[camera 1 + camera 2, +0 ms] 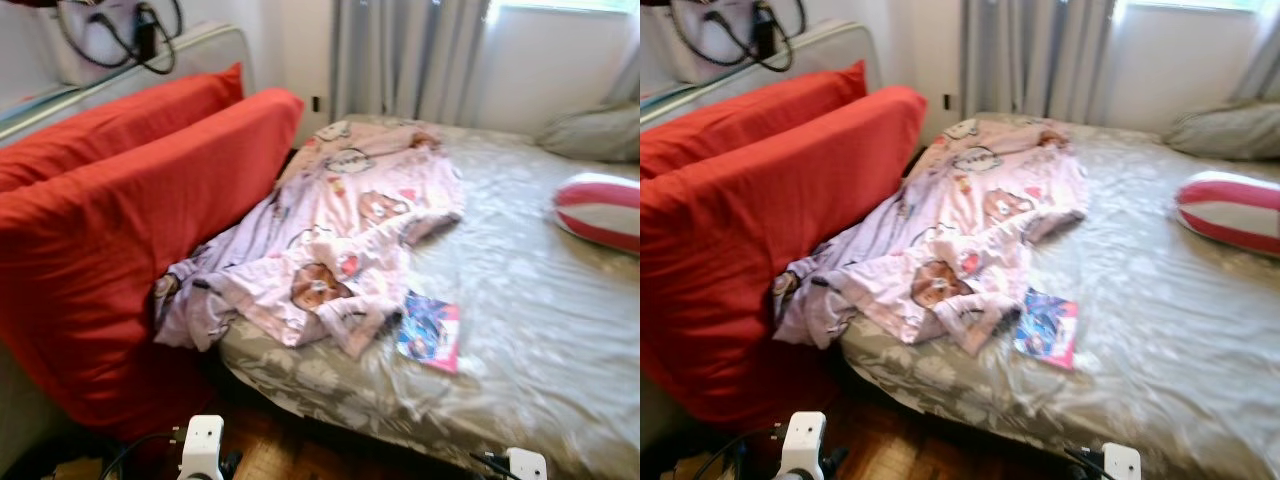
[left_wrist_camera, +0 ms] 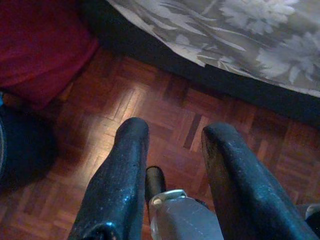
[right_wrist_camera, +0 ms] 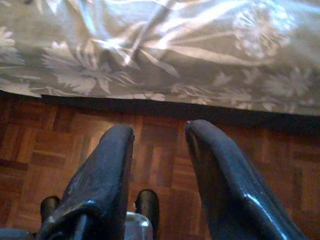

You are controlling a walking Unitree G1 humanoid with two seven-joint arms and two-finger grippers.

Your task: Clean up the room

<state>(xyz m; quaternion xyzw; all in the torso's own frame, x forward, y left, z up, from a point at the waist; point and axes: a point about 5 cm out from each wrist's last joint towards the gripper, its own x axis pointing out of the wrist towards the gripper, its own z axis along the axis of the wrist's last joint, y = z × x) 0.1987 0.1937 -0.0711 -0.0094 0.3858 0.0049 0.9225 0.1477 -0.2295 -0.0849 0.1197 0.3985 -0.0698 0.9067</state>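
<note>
Standing at the foot of the bed (image 1: 560,330), I look down on a pink cartoon-print garment (image 1: 340,230) that lies crumpled across the grey floral sheet, its lower end spilling off the mattress edge against the red cushions (image 1: 120,250) leaning beside the bed. Just beside the garment's hem lies a small picture booklet (image 1: 430,333), flat on the sheet. A red-and-white striped pillow (image 1: 600,210) and a grey pillow (image 1: 595,132) rest close together, toward the window side. My left gripper (image 2: 170,150) and right gripper (image 3: 157,150) both hang low over the parquet floor (image 2: 150,100) near the bed's edge, each with its fingers spread apart and holding nothing. I judge the garment to be light, limp and non-fragile; it will drape and trail when lifted, so a pinch on a bunched fold near its middle should serve better than a loose hem. The booklet looks thin and flat, likely needing a grip at an overhanging corner. A dark round bin stands on the floor by the red cushions.
</note>
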